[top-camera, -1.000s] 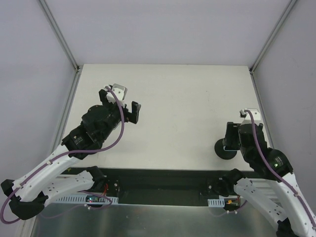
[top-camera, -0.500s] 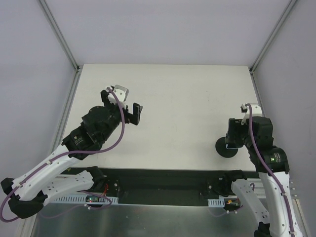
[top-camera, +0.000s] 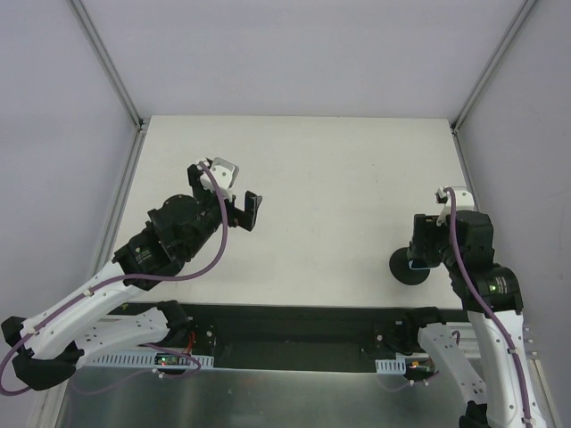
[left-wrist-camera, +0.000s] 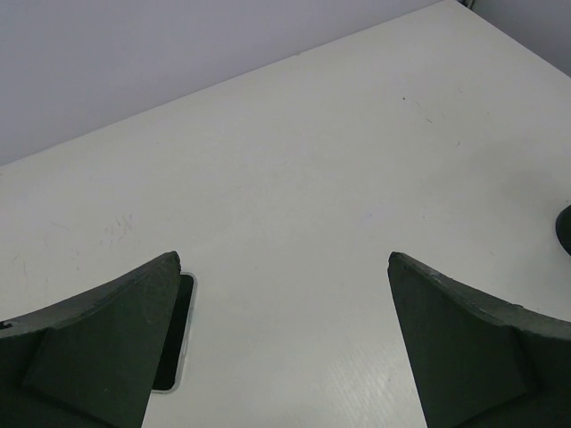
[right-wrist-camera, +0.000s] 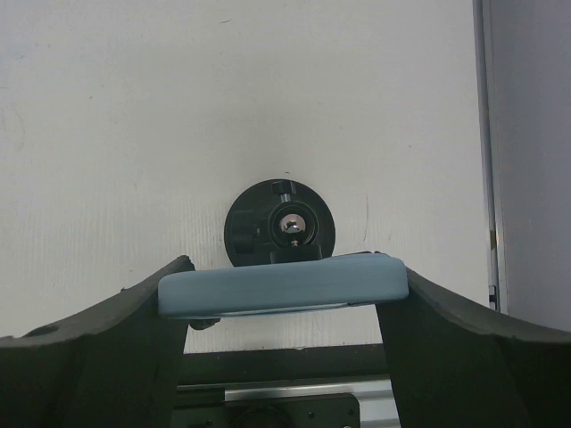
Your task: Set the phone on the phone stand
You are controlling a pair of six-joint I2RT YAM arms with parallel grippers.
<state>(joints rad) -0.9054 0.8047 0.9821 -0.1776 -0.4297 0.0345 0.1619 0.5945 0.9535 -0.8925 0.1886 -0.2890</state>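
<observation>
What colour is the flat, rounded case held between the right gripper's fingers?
The flat phone case is light blue, clearest in the right wrist view.

Phone (left-wrist-camera: 175,337) beside the left gripper (left-wrist-camera: 284,267), phone stand (right-wrist-camera: 279,223) ahead of the right gripper (right-wrist-camera: 293,266).
The phone lies on the table (top-camera: 339,178), partly under the finger at the left wrist view's left side. A cased phone (right-wrist-camera: 284,287) spans the right gripper's fingers, touching both, with the stand just beyond it.
</observation>
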